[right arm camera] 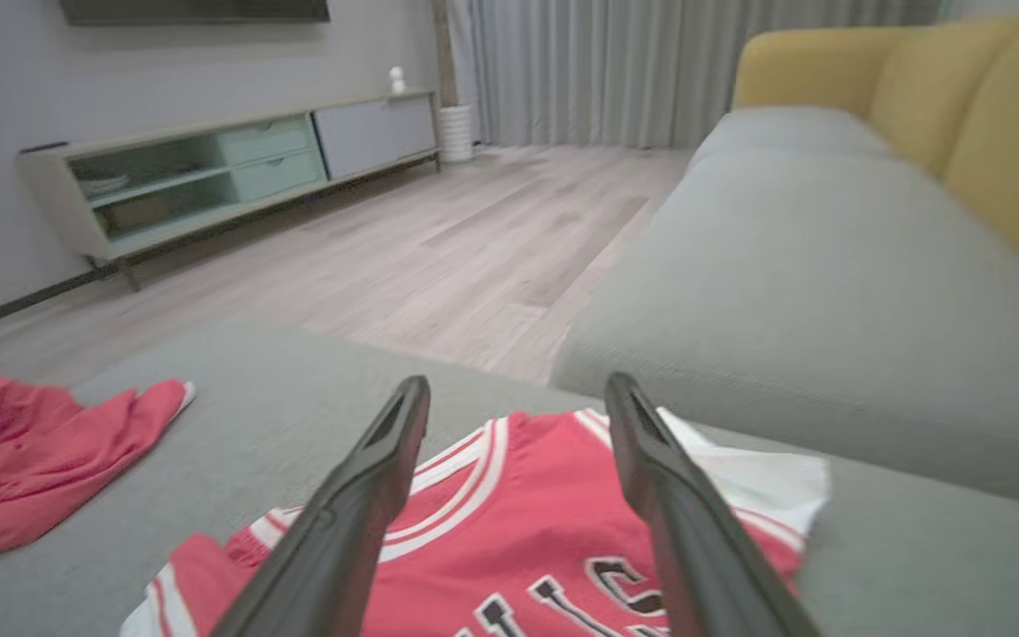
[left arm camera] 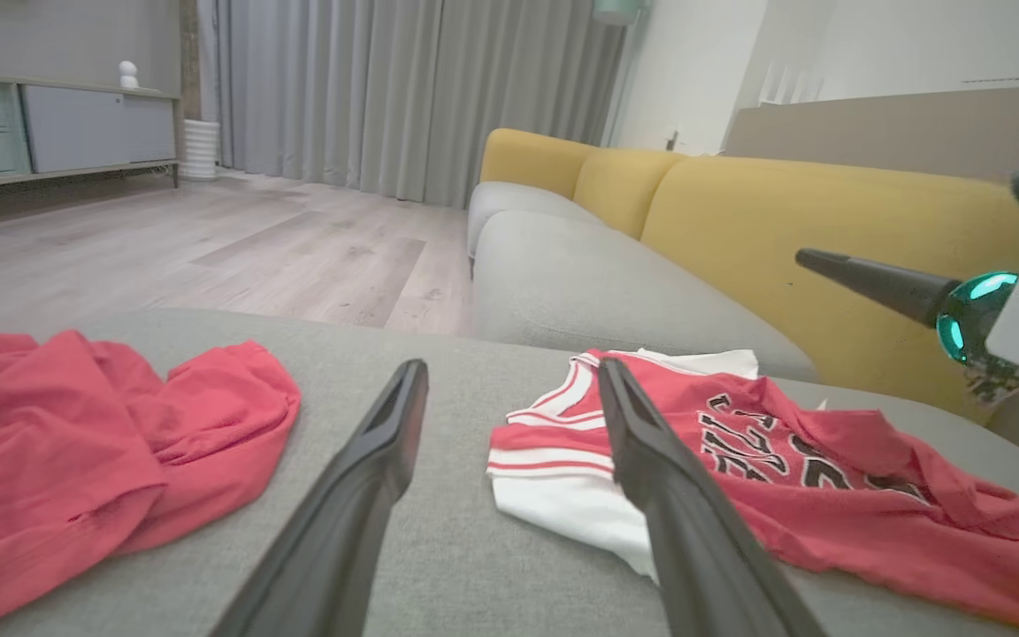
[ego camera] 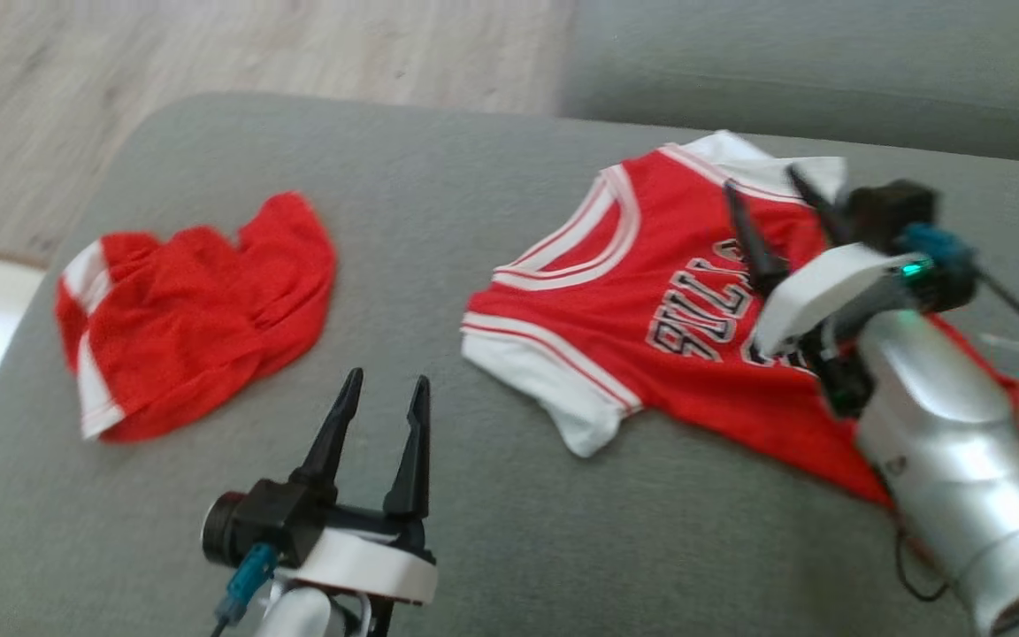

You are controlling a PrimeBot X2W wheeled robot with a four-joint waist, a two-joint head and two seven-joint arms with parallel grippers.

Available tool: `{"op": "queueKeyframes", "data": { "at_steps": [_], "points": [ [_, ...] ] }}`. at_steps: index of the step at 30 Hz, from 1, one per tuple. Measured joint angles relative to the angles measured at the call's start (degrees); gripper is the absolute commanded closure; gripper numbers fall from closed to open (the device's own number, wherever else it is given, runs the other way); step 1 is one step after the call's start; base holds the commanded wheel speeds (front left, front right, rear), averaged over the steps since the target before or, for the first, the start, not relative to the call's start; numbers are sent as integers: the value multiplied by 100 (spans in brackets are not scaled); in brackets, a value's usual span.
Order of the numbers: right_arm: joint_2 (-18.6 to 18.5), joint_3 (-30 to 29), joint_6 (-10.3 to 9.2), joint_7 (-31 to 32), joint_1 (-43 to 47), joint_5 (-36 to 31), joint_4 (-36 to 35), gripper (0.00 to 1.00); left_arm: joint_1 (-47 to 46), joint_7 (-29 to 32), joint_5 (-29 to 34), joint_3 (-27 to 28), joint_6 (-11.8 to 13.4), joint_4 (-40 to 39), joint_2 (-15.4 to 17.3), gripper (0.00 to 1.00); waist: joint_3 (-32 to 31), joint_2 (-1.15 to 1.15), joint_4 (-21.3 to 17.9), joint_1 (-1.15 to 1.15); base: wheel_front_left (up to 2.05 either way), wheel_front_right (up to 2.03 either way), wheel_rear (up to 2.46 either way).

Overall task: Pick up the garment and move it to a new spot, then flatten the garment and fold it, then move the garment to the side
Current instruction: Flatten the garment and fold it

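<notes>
Two red clothes lie on the grey seat (ego camera: 474,177). One is a shirt (ego camera: 651,239) with white trim and black letters, near the right edge. One is a crumpled red cloth (ego camera: 191,327) with white stripes, near the left edge.

There are two grippers: the left gripper (ego camera: 387,379) at the near edge and the right gripper (ego camera: 761,180) above the shirt. Each has two dark fingers (ego camera: 330,433), so that makes four.

Past the far edge are one sofa (left arm camera: 580,292), one long cabinet (right arm camera: 209,168), one white ribbed pot (right arm camera: 455,133) and one small white thing (right arm camera: 396,80) on the cabinet.
</notes>
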Motion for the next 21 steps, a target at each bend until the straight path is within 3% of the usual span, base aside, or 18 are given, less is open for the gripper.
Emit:
{"op": "queueKeyframes", "data": {
  "at_steps": [5, 10, 14, 21],
  "points": [
    [-122, -1421, 0, -18, 775, -1058, -1087, 0, 194, 0, 3, 115, -1, -71, -1, 0, -131, 0, -441, 0, 0, 0, 0],
    [319, -2761, 0, -16, 2220, -2070, -2202, 0, 258, 0, 52, 205, -44, -93, 2, 0, -187, 0, -860, 0, 0, 0, 0],
    [672, -3287, 0, -16, 3161, -2601, -3000, 0, 264, 0, 52, 208, -51, -98, 2, 0, -216, 0, -1161, 0, 0, 0, 0],
    [703, -3387, 0, -16, 3393, -2750, -3372, 0, 253, 0, 52, 178, -78, -115, 2, 0, -92, 0, -1216, 1, 0, 0, 0]
  ]
}}
